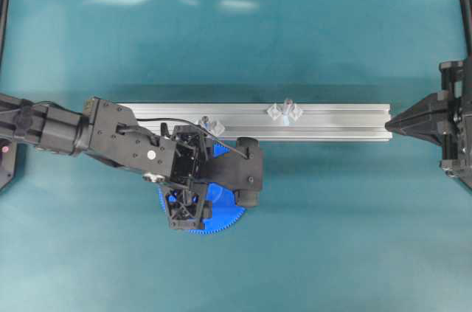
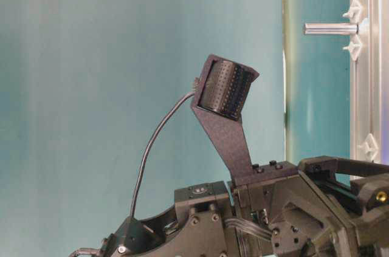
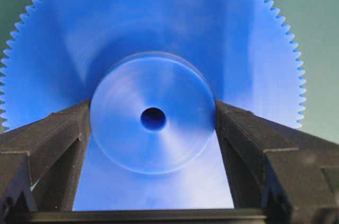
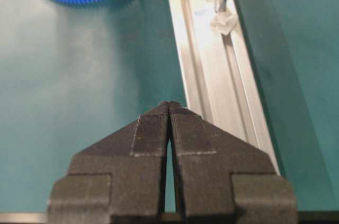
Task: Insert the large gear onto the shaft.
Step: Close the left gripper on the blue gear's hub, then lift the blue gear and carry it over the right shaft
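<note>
Gear [image 3: 153, 49] flat on the teal table [image 1: 236, 32], just in front of the rail [image 1: 332, 131]. Left gripper [image 3: 153, 121] over it, fingers [image 3: 63, 128] clamped on the raised hub, one each side. Shaft [image 1: 287, 105] upright on the rail, well apart from the gear. Right gripper [image 4: 168, 108] closed, empty, at the rail's end.

No readable text, label or number on anything

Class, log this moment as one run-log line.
left claw: closed on large gear hub | right claw: shut, empty | shaft: bare on rail
</note>
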